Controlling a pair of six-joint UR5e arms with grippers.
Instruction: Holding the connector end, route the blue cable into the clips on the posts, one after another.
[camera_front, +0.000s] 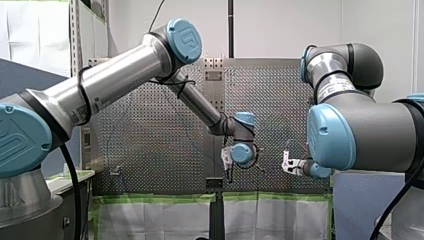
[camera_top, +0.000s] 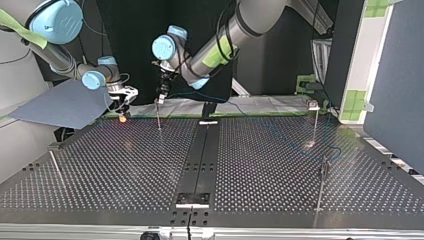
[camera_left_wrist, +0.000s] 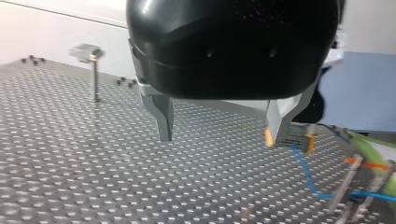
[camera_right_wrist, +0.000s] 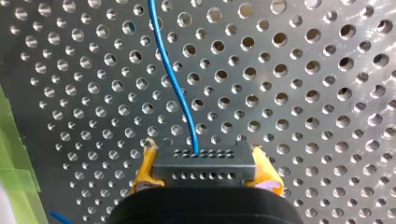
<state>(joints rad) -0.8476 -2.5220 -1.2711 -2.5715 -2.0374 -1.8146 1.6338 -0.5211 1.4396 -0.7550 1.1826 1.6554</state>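
Fingers (camera_right_wrist: 141, 179) of right gripper (camera_right_wrist: 205, 173) clamped on connector (camera_right_wrist: 204, 164); left gripper (camera_left_wrist: 219, 135) spread, empty. Blue cable (camera_right_wrist: 182, 102) trailing; clip threading unclear, routing judged well along; post (camera_top: 158, 117) in top view's upper left nearby.

The perforated metal table (camera_top: 125, 165) lies open across its middle, along the dark centre strip (camera_top: 200, 150). Thin metal posts break it up. One slim post (camera_top: 158, 117) stands off to the side of my left gripper (camera_left_wrist: 219, 136), jaws apart and empty. At the top view's right are a far post (camera_top: 316, 125) and a near post (camera_top: 322, 185), with a leaning post (camera_top: 55, 167) at its left. My right gripper (camera_top: 123, 105), clamped on the black connector (camera_right_wrist: 204, 165), hangs nearby, trailing the thin blue cable (camera_right_wrist: 175, 79).
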